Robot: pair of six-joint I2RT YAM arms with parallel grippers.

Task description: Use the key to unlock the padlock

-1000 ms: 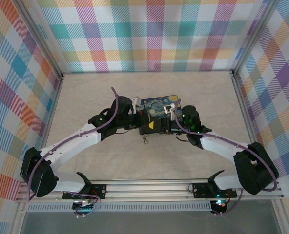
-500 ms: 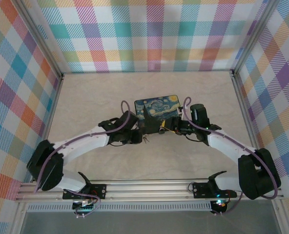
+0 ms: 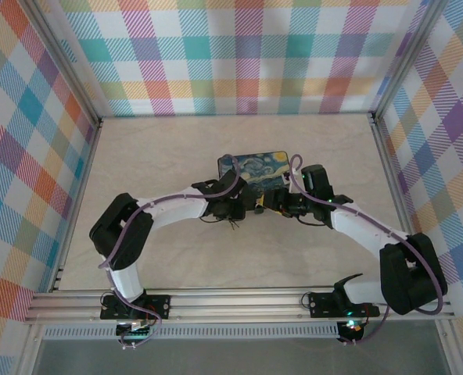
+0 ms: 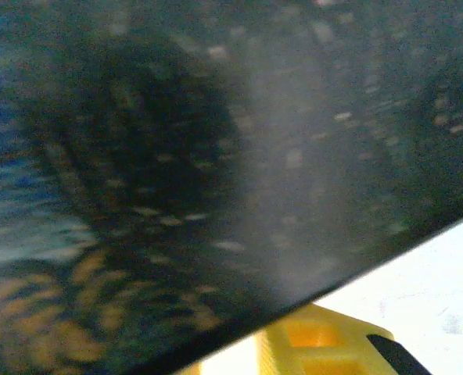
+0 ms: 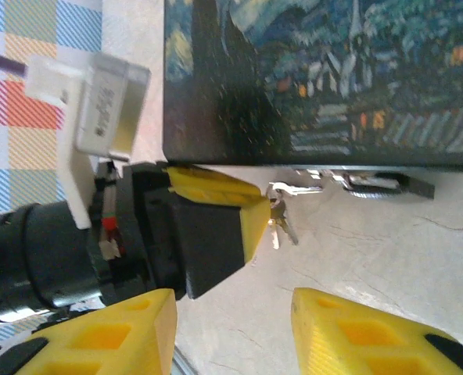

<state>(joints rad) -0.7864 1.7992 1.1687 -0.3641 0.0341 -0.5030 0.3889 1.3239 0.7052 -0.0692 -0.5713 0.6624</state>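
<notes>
key (image 5: 281, 217): near the middle of the table (image 5: 403, 266), against the left gripper (image 5: 251, 212) tip
padlock (image 5: 355, 181): just beside the key, tucked under the near edge of the box (image 5: 317, 78)
left gripper: cannot tell if spread or pinching
right gripper (image 5: 233, 316): spread, empty
step: probably securing the key; pinch its head flat, leave the blade free towards the padlock

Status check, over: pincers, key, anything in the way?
Right pincer open, empty. Left pincer tip at the key, grip unclear. Box close behind, crowding both.
</notes>
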